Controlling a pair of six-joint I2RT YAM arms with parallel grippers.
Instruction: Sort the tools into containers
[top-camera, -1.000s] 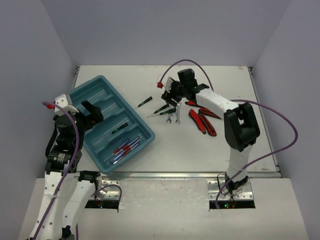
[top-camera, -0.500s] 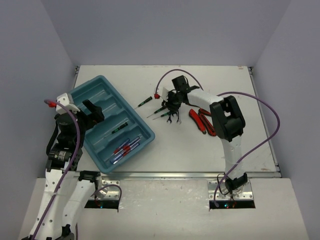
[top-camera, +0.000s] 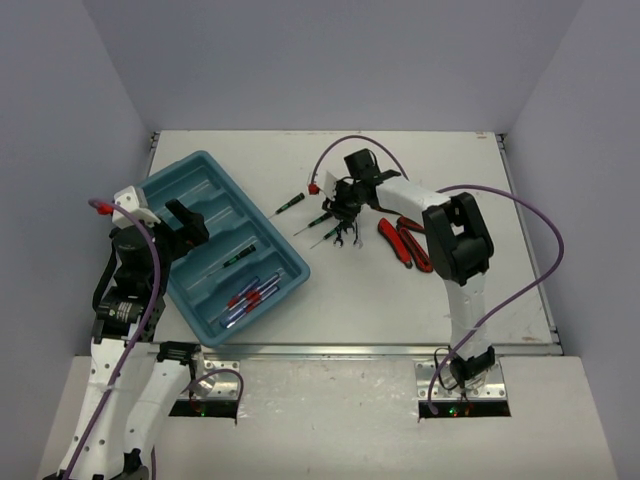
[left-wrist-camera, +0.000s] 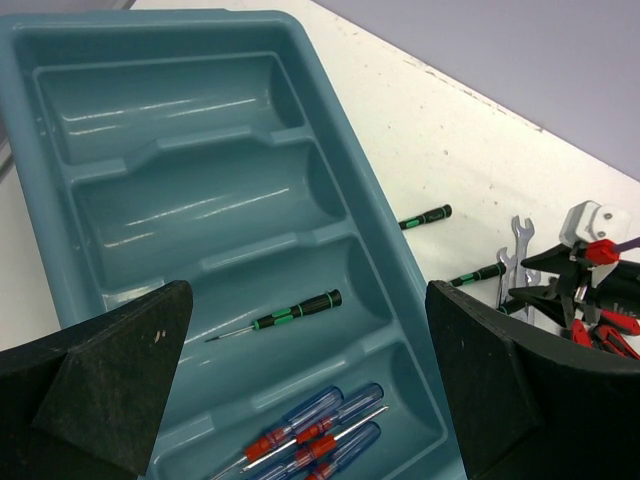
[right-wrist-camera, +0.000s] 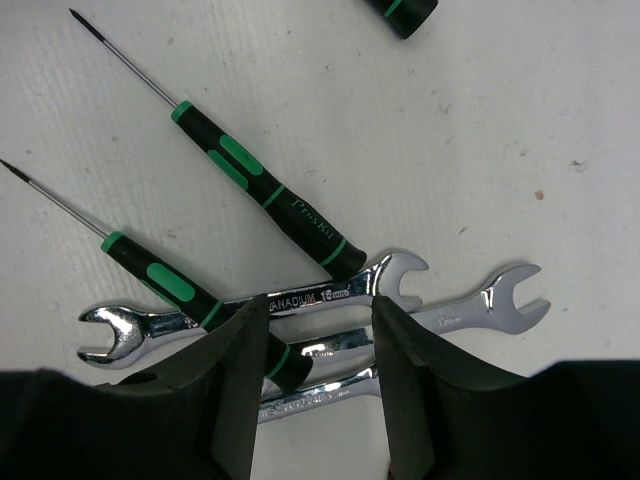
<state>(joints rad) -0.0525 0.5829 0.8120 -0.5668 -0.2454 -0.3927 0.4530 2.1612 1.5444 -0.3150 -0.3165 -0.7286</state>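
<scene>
While hovering over the teal tray (top-camera: 200, 172), left tool (top-camera: 186, 224) sits wide open, holding nothing. Tray's nearest compartment has blue-and-red screwdrivers (top-camera: 246, 297); the next one back has one black-green screwdriver (top-camera: 238, 256). On the table (top-camera: 450, 300), red utility knives lie right of silver wrenches (top-camera: 346, 238). Right tool (right-wrist-camera: 312, 345) is low over the wrenches, fingers parted, straddling their shafts, not clamped. Two black-green screwdrivers (right-wrist-camera: 260, 188) touch the wrenches; third screwdriver (top-camera: 288, 204) lies farther back, apart.

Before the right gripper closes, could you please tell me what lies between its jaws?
In the right wrist view, the shafts of silver wrenches and the butt end of one black-handled screwdriver lie between the jaws of the right gripper.
</scene>
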